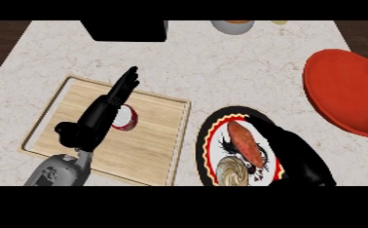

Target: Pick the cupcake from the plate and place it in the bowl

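Hovering over plate (210, 135) w/ cupcake (231, 170), right hand (302, 161), can't tell grip, left hand (108, 107) relaxed, fingers straight, above cutting board (155, 139), red bowl (338, 88) nearby

The bench (215, 61) was pale, marbled stone. Directly on it lay a wooden board (155, 124) at left, a patterned plate (211, 137) just right of the board, a red bowl (338, 88) at the right edge, and a black box (126, 29) and a small cup (232, 26) along the far edge.

1 plate (210, 139), 1 bowl (338, 88), 1 cupcake (231, 171), 1 cutting brd (155, 139), 2 hands (108, 107) (302, 161)
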Available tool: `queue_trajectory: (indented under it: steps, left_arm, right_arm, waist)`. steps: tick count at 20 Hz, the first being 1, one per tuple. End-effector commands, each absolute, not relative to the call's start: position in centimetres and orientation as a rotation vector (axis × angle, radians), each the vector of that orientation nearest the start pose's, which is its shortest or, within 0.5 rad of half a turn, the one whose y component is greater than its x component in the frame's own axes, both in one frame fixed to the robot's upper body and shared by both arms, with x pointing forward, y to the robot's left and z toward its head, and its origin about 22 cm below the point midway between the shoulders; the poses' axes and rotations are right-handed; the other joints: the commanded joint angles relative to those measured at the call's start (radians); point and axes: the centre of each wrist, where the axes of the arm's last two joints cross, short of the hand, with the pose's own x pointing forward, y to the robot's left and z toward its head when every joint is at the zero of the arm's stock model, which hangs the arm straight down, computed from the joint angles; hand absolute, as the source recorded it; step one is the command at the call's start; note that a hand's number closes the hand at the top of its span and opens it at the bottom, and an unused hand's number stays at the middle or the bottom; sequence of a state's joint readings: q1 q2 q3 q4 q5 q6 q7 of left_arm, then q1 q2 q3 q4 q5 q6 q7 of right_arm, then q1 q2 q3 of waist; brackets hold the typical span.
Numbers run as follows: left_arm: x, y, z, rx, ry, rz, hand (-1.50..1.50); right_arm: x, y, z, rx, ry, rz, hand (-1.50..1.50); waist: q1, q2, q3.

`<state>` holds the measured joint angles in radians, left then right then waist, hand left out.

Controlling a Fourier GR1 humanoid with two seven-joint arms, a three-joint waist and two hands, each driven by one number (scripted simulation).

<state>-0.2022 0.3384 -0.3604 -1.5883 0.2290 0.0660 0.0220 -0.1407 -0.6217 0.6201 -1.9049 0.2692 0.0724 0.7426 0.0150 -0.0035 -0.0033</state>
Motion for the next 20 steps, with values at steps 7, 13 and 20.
queue_trajectory:
  steps: [7, 13, 20]
  left_arm:
    - [26.1, 18.9, 3.6, -0.196, -1.575, -0.387, 0.00]
    - [25.8, 20.0, 3.3, -0.172, -1.592, -0.398, 0.00]
    - [26.7, 20.9, 3.4, -0.170, -1.583, -0.379, 0.00]
  right_arm:
    - [22.8, -14.6, 13.6, -0.341, -0.706, 1.234, -1.50]
    - [23.3, -12.8, 13.8, -0.356, -0.644, 1.249, -1.50]
    - [20.9, -11.5, 13.3, -0.407, -0.731, 1.260, -1.50]
  waist:
    - [0.008, 0.005, 0.000]
    - [0.000, 0.002, 0.001]
    - [-0.018, 0.001, 0.002]
